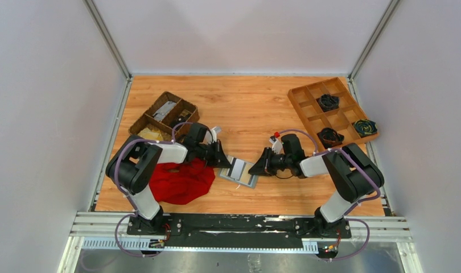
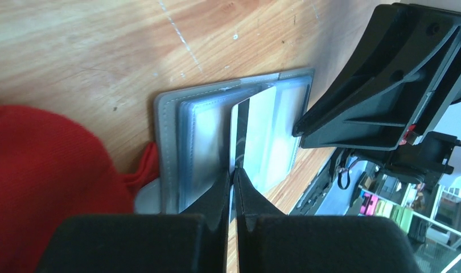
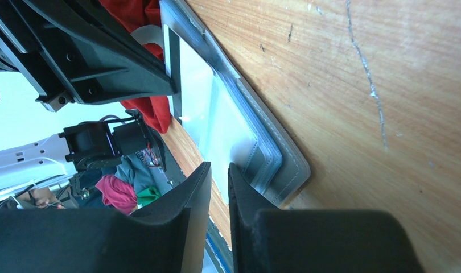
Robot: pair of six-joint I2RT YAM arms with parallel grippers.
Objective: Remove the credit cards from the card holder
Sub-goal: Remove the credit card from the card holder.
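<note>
The grey card holder [image 1: 239,170] lies open on the wooden table between the two grippers. Its stitched grey edge and clear sleeves show in the left wrist view [image 2: 168,142] and the right wrist view [image 3: 285,162]. My left gripper [image 1: 222,156] is shut [image 2: 235,173] on the edge of a pale credit card [image 2: 243,133] with a dark stripe, which sticks partly out of a sleeve; the card also shows in the right wrist view [image 3: 193,85]. My right gripper [image 1: 256,169] is at the holder's opposite edge, jaws almost together [image 3: 219,168] around a clear sleeve.
A red cloth [image 1: 180,182] lies against the holder's left side, under the left arm. A dark wicker basket [image 1: 163,116] stands at the back left. A wooden compartment tray [image 1: 333,114] holding dark items stands at the back right.
</note>
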